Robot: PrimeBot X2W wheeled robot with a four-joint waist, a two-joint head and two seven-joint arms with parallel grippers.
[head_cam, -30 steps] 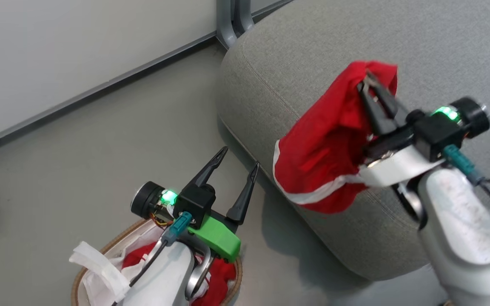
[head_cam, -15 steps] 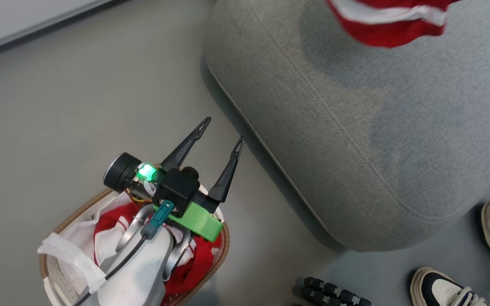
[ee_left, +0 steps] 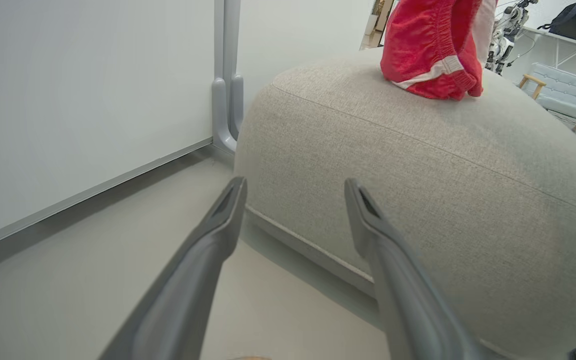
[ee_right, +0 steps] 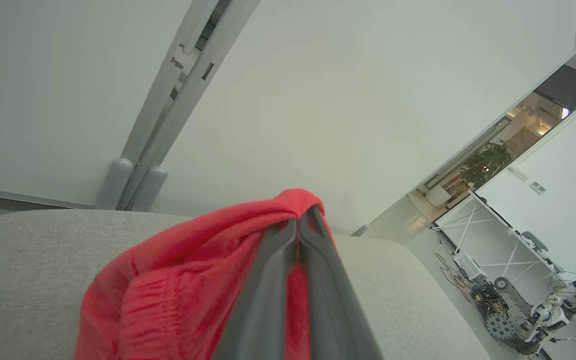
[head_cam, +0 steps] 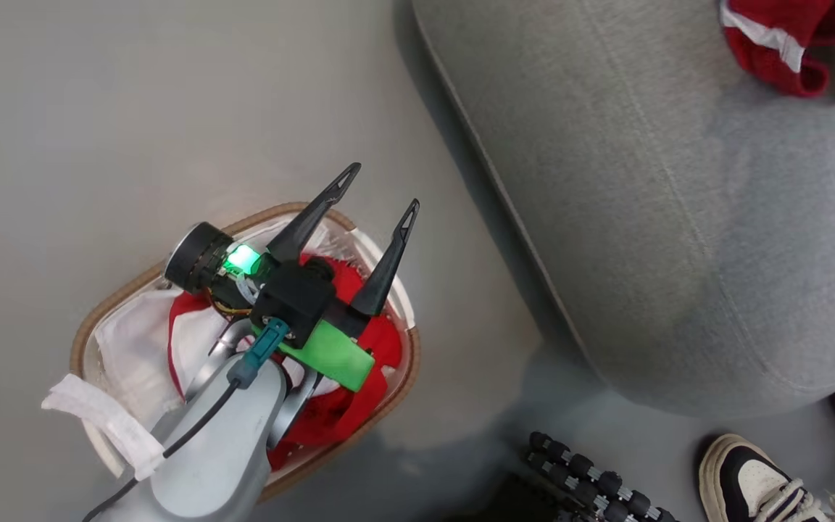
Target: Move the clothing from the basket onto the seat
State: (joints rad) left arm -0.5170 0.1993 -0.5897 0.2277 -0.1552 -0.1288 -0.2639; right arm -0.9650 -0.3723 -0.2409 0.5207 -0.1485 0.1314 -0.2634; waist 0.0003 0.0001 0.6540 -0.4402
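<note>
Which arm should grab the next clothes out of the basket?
The left. The left gripper hangs open right over the red clothing in the basket. The right gripper is shut on red shorts over at the seat, so it is busy.

Oval white basket point(head_cam: 78, 348), brown woven rim, stands on floor near seat, not touching it. Inside: white liner point(head_cam: 127, 341) and crumpled red clothing point(head_cam: 387, 346) with white trim. Seat point(head_cam: 642, 217): large grey fabric cushion, rounded edge, stitched seam. Red garment point(ee_left: 430, 50), white stripe, gathered waistband, hangs bunched over seat top, pinched by closed right gripper point(ee_right: 299, 220).
</note>
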